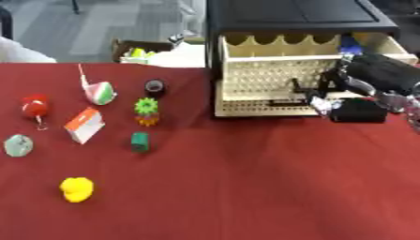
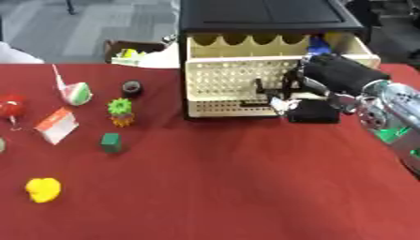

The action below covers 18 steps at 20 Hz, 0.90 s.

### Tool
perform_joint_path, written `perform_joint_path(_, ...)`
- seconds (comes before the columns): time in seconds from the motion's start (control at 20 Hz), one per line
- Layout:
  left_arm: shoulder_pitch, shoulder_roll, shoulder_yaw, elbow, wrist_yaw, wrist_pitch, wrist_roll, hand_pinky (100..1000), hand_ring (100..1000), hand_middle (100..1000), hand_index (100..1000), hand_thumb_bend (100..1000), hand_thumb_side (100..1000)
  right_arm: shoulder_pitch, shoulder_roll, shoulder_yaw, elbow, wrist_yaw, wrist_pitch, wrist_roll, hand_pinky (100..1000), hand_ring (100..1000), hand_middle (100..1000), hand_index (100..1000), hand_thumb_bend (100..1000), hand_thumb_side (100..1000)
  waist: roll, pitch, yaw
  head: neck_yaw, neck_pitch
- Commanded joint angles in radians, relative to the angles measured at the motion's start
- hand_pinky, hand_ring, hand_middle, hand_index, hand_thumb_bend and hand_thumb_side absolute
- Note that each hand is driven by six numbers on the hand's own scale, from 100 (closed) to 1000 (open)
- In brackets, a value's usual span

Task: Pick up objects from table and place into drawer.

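My right hand (image 2: 332,75) reaches in from the right and lies against the front of the cream drawer (image 2: 238,70), which stands pulled out of the black cabinet (image 2: 262,14). Its dark fingers (image 2: 283,101) lie close to the drawer's dark handle (image 2: 259,90), and I cannot make out whether they grip it. Its black thumb (image 2: 312,111) sits just below the fingers. Small objects lie on the left of the red table (image 1: 246,187): a yellow duck (image 1: 76,189), a green cube (image 1: 140,141), a green gear (image 1: 147,106), an orange-and-white box (image 1: 85,124) and a red ball (image 1: 34,106).
A green-and-white cone (image 1: 100,92), a small black cylinder (image 1: 154,86) and a pale green polyhedron (image 1: 17,145) also lie at the left. Something blue (image 1: 350,45) shows inside the drawer. A cardboard box (image 1: 135,49) stands behind the table's far edge.
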<state>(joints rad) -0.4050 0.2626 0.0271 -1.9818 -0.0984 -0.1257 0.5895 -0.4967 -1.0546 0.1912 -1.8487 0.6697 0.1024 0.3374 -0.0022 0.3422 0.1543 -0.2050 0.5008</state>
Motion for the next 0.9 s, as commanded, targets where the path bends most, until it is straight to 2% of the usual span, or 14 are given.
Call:
perform_joint_path(0.05,-0.006,0.014,0.001,-0.018,0.003,0.000,0.001,473,577,613,758,100,826,0.014,-0.044,-0.004,-0.048,0.006,0.007,0.002,100,100,100,563,100,1000,0.002,-0.023,-0.002,0.000,0.003)
perform_joint_path(0.5,-0.007,0.014,0.003,-0.018,0.003,0.000,0.004,474,577,613,758,100,824,0.102,-0.070,-0.022,-0.143,-0.038,0.028,0.014,100,100,100,569,100,1000,0.008,-0.027,-0.005,0.003,0.004)
perform_joint_path(0.9,-0.007,0.013,0.003,-0.018,0.003,-0.001,0.004,474,577,613,758,100,823,0.168,-0.079,-0.028,-0.151,-0.040,-0.003,-0.033,100,100,100,571,100,1000,0.012,-0.031,-0.008,0.007,0.006)
